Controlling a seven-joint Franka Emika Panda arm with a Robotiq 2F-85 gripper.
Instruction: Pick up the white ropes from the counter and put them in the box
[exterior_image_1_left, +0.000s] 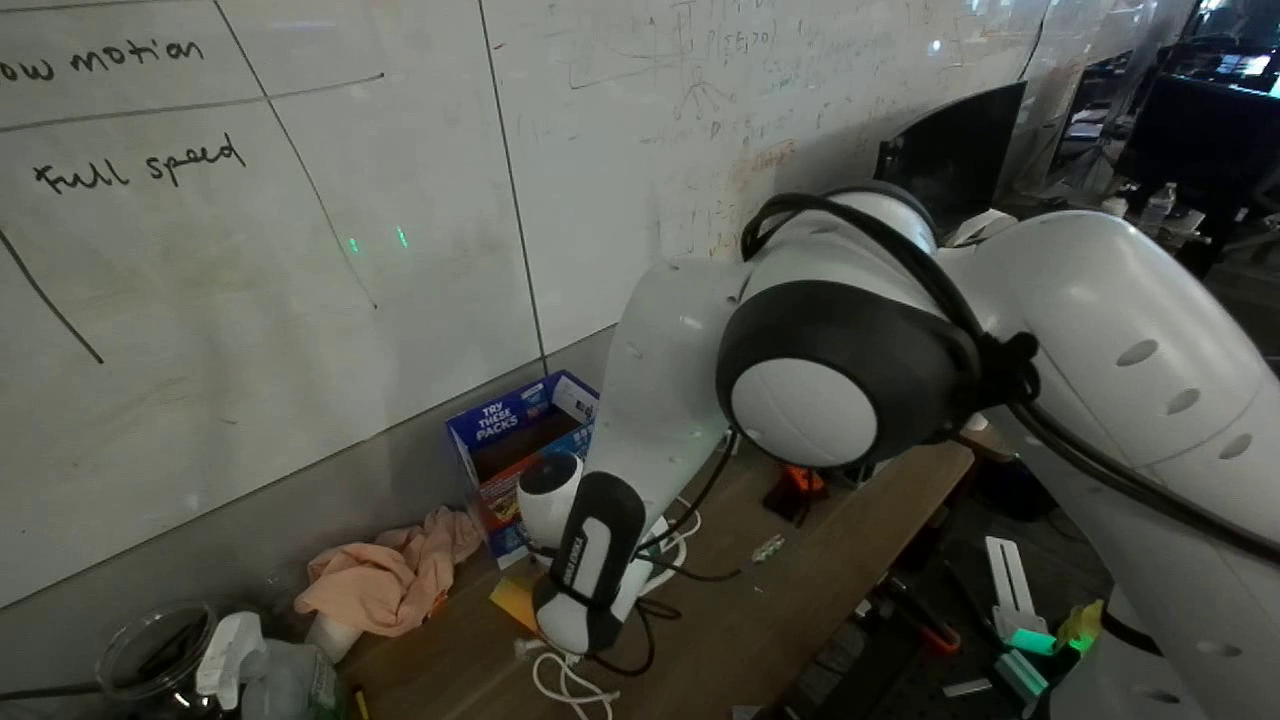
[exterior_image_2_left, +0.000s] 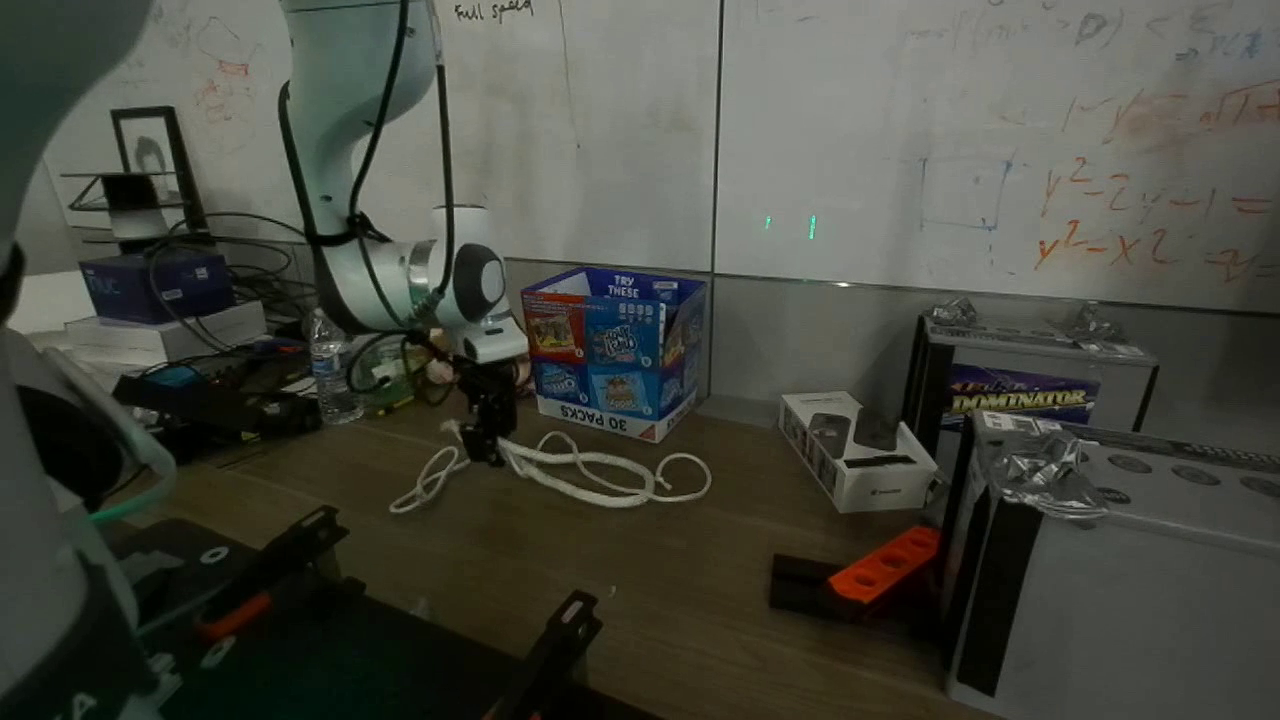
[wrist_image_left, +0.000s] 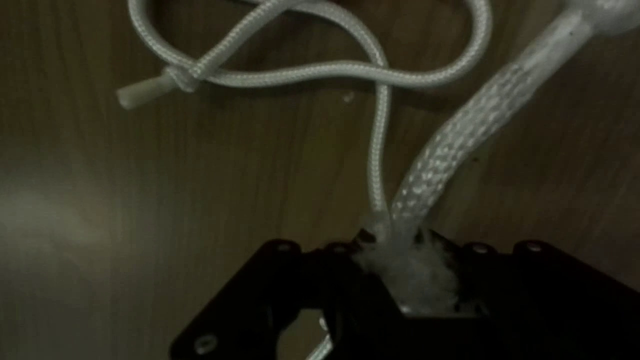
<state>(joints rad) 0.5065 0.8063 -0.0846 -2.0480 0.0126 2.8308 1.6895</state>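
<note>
White ropes lie on the wooden counter (exterior_image_2_left: 640, 590), with a looped rope (exterior_image_2_left: 610, 498) to one side of the gripper and a smaller loop (exterior_image_2_left: 428, 488) on the other. In the wrist view, a thin rope (wrist_image_left: 378, 145) and a thick braided rope (wrist_image_left: 465, 130) run together between my fingertips. My gripper (wrist_image_left: 395, 245) is shut on them, low over the counter; it also shows in an exterior view (exterior_image_2_left: 487, 445). A rope end (exterior_image_1_left: 590, 697) shows beneath the arm. The open blue snack box (exterior_image_2_left: 625, 385) stands just behind the gripper; it also shows in an exterior view (exterior_image_1_left: 495, 425).
A whiteboard wall (exterior_image_2_left: 600, 150) rises behind the box. A white carton (exterior_image_2_left: 885, 480), an orange and black tool (exterior_image_2_left: 885, 565) and large grey cases (exterior_image_2_left: 1100, 600) stand to the side. A pink cloth (exterior_image_1_left: 390, 580) and a water bottle (exterior_image_2_left: 335, 370) are also on the counter.
</note>
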